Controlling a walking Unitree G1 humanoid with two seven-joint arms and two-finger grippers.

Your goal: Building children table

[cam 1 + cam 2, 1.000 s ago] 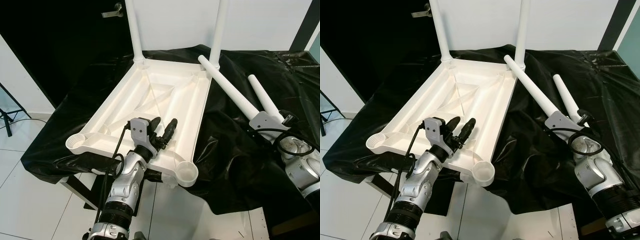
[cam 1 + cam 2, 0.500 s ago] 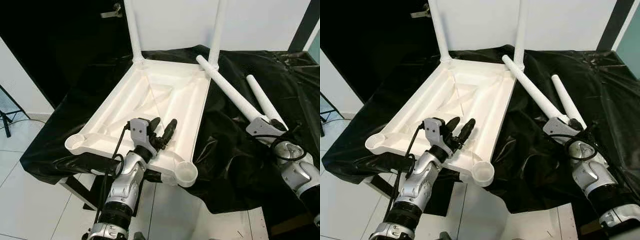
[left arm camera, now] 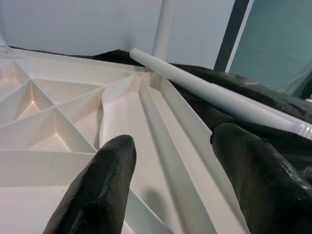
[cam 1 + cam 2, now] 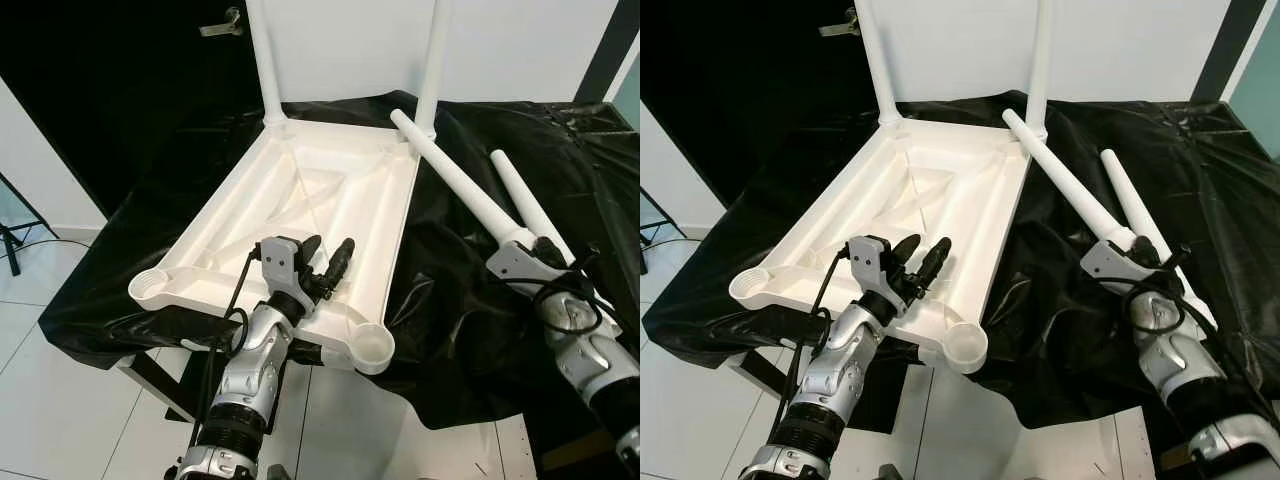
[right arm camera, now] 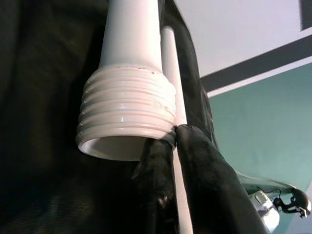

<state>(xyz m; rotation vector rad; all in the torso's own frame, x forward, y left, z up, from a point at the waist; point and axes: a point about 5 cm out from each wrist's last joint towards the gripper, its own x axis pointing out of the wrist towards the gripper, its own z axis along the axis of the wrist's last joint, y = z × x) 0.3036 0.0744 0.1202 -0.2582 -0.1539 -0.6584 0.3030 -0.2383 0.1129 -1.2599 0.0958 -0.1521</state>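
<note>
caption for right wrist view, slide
Right claw at the threaded end of a loose white table leg lying on black sheeting.

The upturned table top [image 4: 300, 210] looks like moulded white plastic, smooth with a soft sheen along its ribs. The loose legs [image 4: 455, 175] are the same white plastic, and one [image 5: 127, 73] ends in a ridged, glossy screw thread. A black sheet [image 4: 470, 310] over the worktop is shiny and crinkled, like plastic film. The left gripper [image 4: 327, 262] has matt black, rubbery-looking fingers [image 3: 100, 190]; the arms [image 4: 250, 375] are brushed silver metal. The floor tiles [image 4: 60, 400] are smooth and pale
</note>
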